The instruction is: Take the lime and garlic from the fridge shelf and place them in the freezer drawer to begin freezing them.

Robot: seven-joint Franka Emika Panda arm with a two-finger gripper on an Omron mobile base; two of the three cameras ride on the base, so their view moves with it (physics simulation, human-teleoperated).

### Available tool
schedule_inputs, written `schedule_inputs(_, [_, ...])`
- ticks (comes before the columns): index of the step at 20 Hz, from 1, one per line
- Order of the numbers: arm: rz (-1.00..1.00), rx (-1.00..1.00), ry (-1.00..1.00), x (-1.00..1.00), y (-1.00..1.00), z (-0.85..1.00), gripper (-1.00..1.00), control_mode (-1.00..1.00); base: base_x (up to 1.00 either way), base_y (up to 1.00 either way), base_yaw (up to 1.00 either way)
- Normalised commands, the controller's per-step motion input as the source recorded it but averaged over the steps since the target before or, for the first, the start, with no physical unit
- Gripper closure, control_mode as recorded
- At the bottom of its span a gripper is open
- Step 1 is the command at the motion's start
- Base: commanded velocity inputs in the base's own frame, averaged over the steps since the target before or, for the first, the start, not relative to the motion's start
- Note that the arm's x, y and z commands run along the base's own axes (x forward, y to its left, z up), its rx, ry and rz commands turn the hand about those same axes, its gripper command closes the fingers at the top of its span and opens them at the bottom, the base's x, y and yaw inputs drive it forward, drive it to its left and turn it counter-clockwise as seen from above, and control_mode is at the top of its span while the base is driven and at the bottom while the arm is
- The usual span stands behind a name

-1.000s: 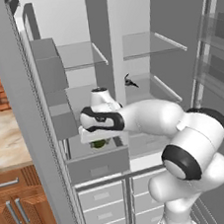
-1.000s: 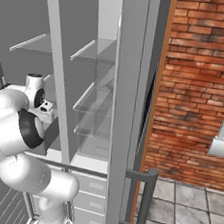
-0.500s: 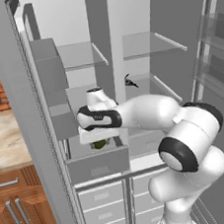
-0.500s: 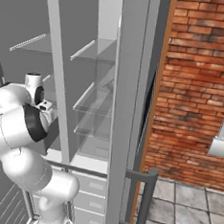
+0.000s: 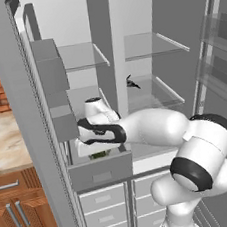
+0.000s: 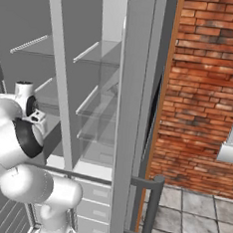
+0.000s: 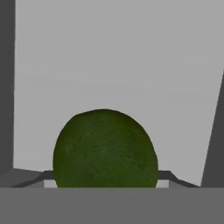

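Dark green and round, the lime [image 7: 105, 148] takes up the lower middle of the hand view, close to the camera, with the grey floor and walls of the freezer drawer [image 7: 131, 65] behind it. The pincer's tips cannot be made out there, so it cannot be told whether the pincer is wide, narrow or closed on the fruit, nor whether the lime rests on the drawer floor or hangs above it.

From the left base view, the white arm [image 5: 157, 127] reaches leftward across the open fridge, and its hand dips into the pulled-out grey freezer drawer [image 5: 100, 172]. A sliver of green, the lime [image 5: 98, 155], shows just under the hand, above the drawer's flat front. The pincer itself is hidden behind the hand and the drawer wall.

Below the drawer sit smaller white drawers [image 5: 104, 207] with bar handles. A small dark object [image 5: 131, 82] lies on a glass shelf [image 5: 151, 93] in the right compartment; it is too small to identify.

The right base view shows the arm's elbow [image 6: 21, 140] beside the open fridge door [image 6: 133, 115] and a brick wall [image 6: 205, 96].
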Motion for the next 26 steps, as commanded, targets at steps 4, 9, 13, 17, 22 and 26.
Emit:
schedule_inputs(4, [0.00, 0.00, 0.06, -0.06, 0.28, -0.16, 1.00, -1.00, 0.00, 0.00, 0.00])
schedule_inputs(9, [0.00, 0.00, 0.04, -0.09, 0.28, -0.12, -1.00, -1.00, 0.00, 0.00, 0.00])
schedule_inputs(13, [0.00, 0.00, 0.00, -0.12, 0.03, 0.00, -1.00, -1.00, 0.00, 0.00, 0.00])
schedule_inputs(17, [0.00, 0.00, -0.04, -0.17, 0.00, 0.00, -1.00, -1.00, 0.00, 0.00, 0.00])
schedule_inputs(22, [0.00, 0.00, -0.08, -0.09, -0.08, 0.02, -1.00, -1.00, 0.00, 0.00, 0.00])
schedule_inputs(26, [0.00, 0.00, -0.10, 0.00, -0.30, 0.41, -1.00, -1.00, 0.00, 0.00, 0.00])
